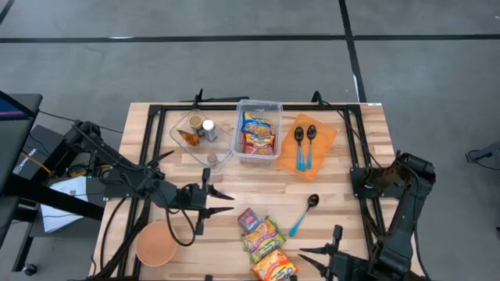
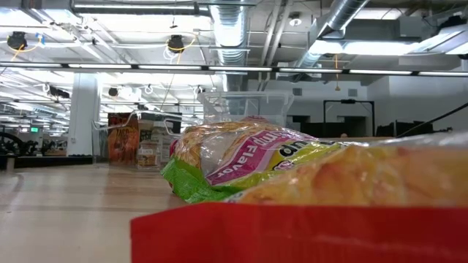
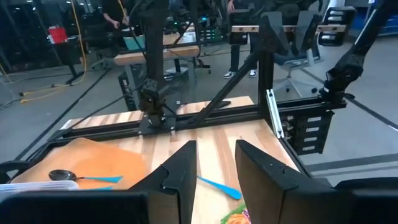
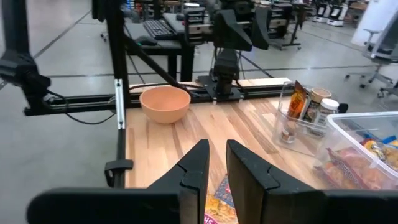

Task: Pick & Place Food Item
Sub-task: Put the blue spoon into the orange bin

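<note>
Three food packets lie flat on the wooden table near its front edge: a small red one (image 1: 250,220), a green-and-yellow one (image 1: 263,238) and an orange one (image 1: 273,268). They fill the low view, the green one (image 2: 241,157) behind the orange one's red edge (image 2: 292,234). My left gripper (image 1: 228,200) hovers left of them, open and empty, with a modest gap in its wrist view (image 3: 216,149). My right gripper (image 1: 301,260) hovers right of the orange packet, pointing toward the table's left; it is open by a narrow gap (image 4: 216,146) with nothing in it.
A clear bin (image 1: 258,105) holding more packets stands at the back centre. Left of it is a clear container of jars (image 1: 199,133). An orange mat with two spoons (image 1: 306,144) lies at the back right. A blue-handled spoon (image 1: 303,215) and a tan bowl (image 1: 156,243) lie nearer.
</note>
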